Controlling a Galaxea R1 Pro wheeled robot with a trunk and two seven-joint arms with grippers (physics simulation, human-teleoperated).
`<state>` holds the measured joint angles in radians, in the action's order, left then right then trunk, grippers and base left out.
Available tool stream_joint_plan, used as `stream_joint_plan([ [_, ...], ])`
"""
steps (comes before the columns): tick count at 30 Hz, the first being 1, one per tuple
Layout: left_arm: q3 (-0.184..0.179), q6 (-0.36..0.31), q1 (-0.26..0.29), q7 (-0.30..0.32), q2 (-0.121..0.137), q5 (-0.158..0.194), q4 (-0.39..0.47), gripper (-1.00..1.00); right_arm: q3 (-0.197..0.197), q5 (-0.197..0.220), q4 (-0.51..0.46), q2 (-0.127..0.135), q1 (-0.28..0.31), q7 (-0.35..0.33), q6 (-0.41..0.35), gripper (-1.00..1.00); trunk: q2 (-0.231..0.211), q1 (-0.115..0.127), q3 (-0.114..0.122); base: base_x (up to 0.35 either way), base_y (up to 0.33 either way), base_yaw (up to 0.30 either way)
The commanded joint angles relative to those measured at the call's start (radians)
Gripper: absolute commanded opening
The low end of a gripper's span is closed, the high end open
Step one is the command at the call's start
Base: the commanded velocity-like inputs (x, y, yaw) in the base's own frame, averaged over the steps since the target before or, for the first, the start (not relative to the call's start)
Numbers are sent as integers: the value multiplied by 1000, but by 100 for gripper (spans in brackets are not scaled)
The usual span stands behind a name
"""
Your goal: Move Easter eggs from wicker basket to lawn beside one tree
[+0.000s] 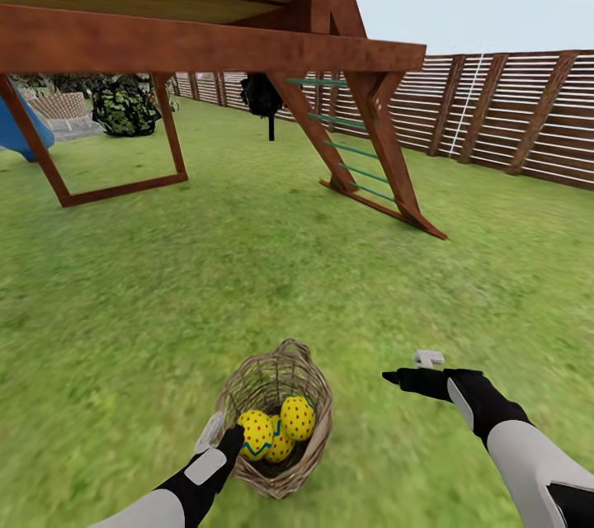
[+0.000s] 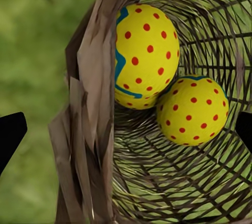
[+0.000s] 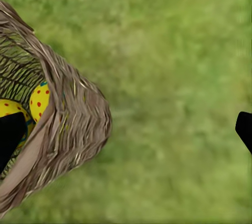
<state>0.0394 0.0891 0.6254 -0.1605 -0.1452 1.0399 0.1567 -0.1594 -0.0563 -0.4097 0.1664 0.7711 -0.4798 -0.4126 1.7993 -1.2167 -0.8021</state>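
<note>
The wicker basket (image 1: 307, 462) stands on the lawn (image 1: 247, 280) just in front of me. Three yellow Easter eggs with red dots lie in it: one on the left (image 1: 256, 432), one on the right (image 1: 298, 417), one low between them (image 1: 281, 447). My left gripper (image 1: 224, 437) is open and straddles the basket's left rim (image 2: 89, 103), one finger inside beside two eggs (image 2: 144, 53) (image 2: 193, 109). My right gripper (image 1: 394, 378) hangs open over grass right of the basket (image 3: 63, 129). A tree is in view.
A large wooden play frame (image 1: 206, 41) with a green-runged ladder (image 1: 351, 157) and a blue slide (image 1: 16, 132) stands ahead. A slatted brown fence (image 1: 511, 111) closes the garden at the right and back. A dark tree on a thin black stem (image 1: 262, 96) and a leafy bush (image 1: 124, 107) stand behind the frame.
</note>
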Motion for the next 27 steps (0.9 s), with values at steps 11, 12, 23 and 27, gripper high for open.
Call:
stream_joint_plan([
  [11, 2, 1, 1, -4, -1, -1, 1, 100, -8, -6, -1, -1, 0, -6, -7, 100, 78, -42, -35, 0, 0, 0],
  [12, 2, 1, 0, -4, -2, -1, 1, 100, -8, -5, -1, -1, 0, -6, -8, 100, 85, -46, -39, 0, 0, 0],
  [23, 2, 0, 1, -4, -1, -1, 4, 100, -8, -5, -1, -1, 0, -6, -7, 100, 134, -73, -60, 0, 0, 0],
  [27, 2, 0, 1, -4, -1, -1, 4, 100, -8, -5, -1, -1, 0, -6, -7, 100, 134, -73, -60, 0, 0, 0],
])
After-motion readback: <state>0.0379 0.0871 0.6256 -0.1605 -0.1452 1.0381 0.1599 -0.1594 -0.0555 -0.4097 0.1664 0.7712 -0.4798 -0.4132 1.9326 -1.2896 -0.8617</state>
